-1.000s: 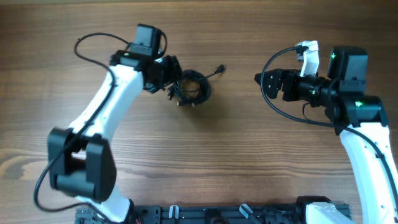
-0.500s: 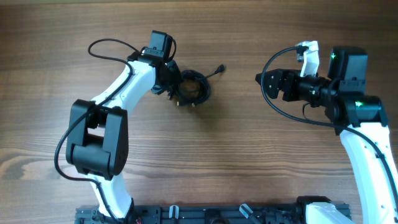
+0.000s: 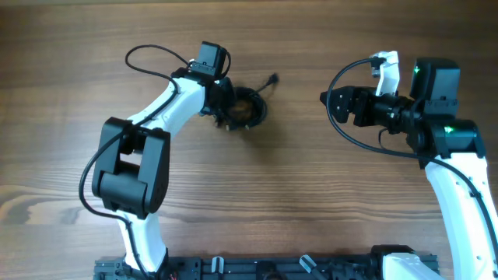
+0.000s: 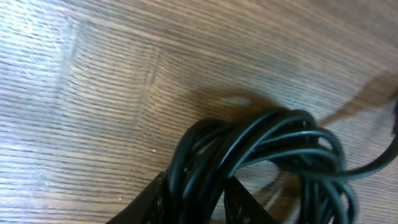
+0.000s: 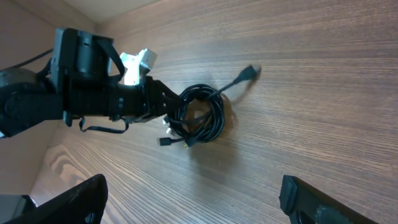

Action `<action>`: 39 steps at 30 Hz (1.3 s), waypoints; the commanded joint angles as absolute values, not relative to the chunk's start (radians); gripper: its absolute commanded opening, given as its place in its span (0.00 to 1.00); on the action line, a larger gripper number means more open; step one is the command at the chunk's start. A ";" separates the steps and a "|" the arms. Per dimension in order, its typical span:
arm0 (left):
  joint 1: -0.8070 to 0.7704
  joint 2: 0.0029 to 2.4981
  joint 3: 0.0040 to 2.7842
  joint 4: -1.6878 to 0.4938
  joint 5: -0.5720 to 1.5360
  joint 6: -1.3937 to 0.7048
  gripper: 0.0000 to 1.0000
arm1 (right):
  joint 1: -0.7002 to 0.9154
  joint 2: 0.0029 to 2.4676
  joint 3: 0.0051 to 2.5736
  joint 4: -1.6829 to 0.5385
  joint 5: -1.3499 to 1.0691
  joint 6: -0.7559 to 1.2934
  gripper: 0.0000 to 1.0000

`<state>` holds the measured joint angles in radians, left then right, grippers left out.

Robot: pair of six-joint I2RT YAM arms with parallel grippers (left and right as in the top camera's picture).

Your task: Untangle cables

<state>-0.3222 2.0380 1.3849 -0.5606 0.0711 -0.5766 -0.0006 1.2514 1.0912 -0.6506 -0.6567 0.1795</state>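
The cables (image 3: 247,109) lie as 1 knotted coil on the desk (image 3: 311,202). The left jaws straddle several strands at the coil's edge, with fingers (image 4: 152,199) on either side; I cannot tell whether they truly pinch. The right jaws stand wide open and empty, well apart from the coil on its opposite side.

The cord looks light, limp and slick, so a tug would likely drag the whole coil. It seems better to pin the loops and draw the free plug end (image 3: 273,79) sticking out of the coil.

The left wrist view is blurred and cuts the coil off. It hides how the strands cross and how many there are.
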 commanded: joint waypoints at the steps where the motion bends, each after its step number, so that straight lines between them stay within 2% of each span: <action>1: -0.329 2.063 1.393 -0.564 0.054 -0.553 0.17 | 0.003 1.262 1.105 -0.653 -0.648 0.183 0.91; 5: -0.329 2.063 1.393 -0.566 0.055 -0.553 0.04 | 0.003 1.264 1.105 -0.659 -0.648 0.183 0.91; 13: -0.309 1.947 1.401 -0.575 0.153 -0.502 0.04 | 0.003 1.264 1.105 -0.662 -0.652 0.131 0.91; 21: -0.292 1.720 1.401 -0.576 0.506 -0.156 0.04 | 0.003 1.264 1.105 -0.591 -0.765 0.131 0.88; 31: -0.291 1.663 1.401 -0.549 0.505 -0.121 0.04 | 0.004 1.264 1.105 -0.542 -0.818 0.164 0.83; 39: -0.295 1.663 1.401 -0.511 0.505 -0.052 0.04 | 0.069 1.264 1.105 -0.482 -0.787 0.233 0.80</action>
